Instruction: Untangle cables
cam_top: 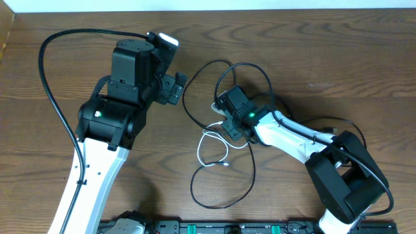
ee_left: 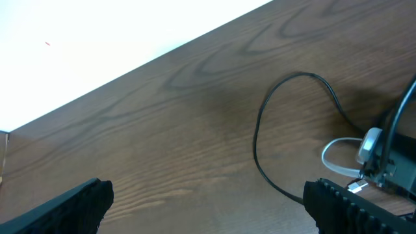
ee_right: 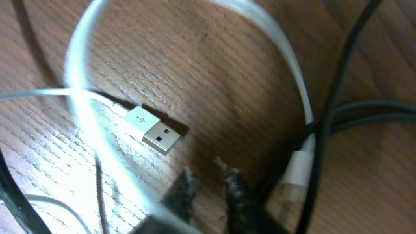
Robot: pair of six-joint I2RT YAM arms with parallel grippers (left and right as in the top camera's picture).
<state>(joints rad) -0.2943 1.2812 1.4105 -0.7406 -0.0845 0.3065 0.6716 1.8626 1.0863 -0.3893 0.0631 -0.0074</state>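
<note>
From overhead, the thin black cable loops wide across the brown wood-grain table, around the thin white cable — the right gripper sits low over the tangle. Only the right wrist view shows its fingertips pressed together just beside the white USB plug. The left wrist view shows the left gripper spread wide — one finger near the black loop.

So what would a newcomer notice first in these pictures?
Mid-table, black cables and a white cable lie looped together in one tangle. The right gripper is shut beside the white USB plug. The left gripper hangs open over bare wood, left of the tangle.
</note>
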